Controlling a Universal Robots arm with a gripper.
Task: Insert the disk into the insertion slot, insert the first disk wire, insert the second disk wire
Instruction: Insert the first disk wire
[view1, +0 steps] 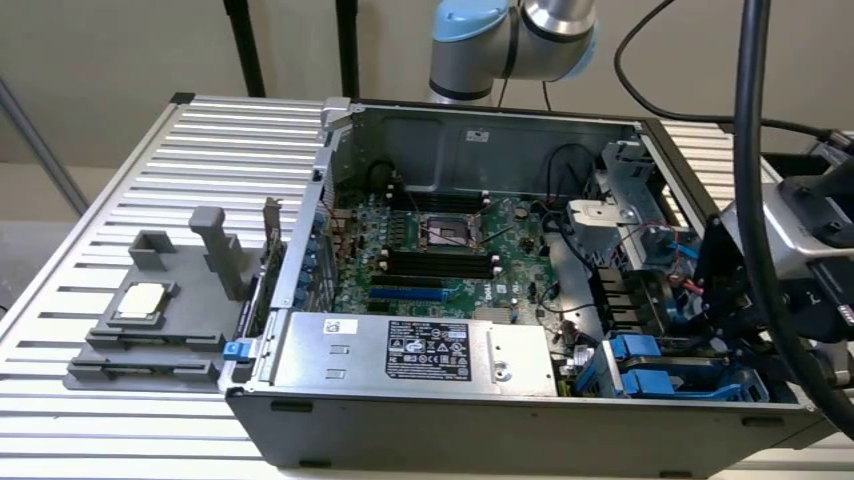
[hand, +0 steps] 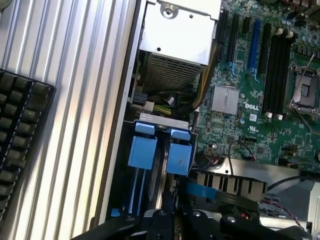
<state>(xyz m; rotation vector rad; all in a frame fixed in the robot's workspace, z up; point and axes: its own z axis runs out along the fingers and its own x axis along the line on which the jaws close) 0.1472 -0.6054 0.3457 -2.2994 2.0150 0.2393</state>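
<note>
The gripper (hand: 172, 221) hangs low over the drive cage (hand: 150, 118), in the corner of the open computer case (view1: 400, 420) at the exterior view's right. The jaws are nearly closed, but their tips are lost among dark parts, so I cannot tell whether they are gripping anything. Two blue carrier tabs stand side by side in the cage. I take the one on the side of the green board (hand: 260, 105) to be the disk (hand: 180, 157). It looks to be already down in the insertion slot (hand: 172, 182), though its silver body is hidden. The other carrier (hand: 142, 150) stands just beside it, against the case wall. The disk's long axis runs from its tab, which faces the power-supply box (hand: 175, 40), straight back toward the gripper. The jaws are therefore over the end away from the tab, and the rest of the disk lies ahead of them toward that box. A flat blue cable (hand: 200, 191) lies just beside the gripper on the board side, near that same end of the disk, and I cannot tell whether its plug is seated. The case stands on a slatted metal worktop (view1: 134, 430), with a keyboard (hand: 20, 140) well apart from the cage
</note>
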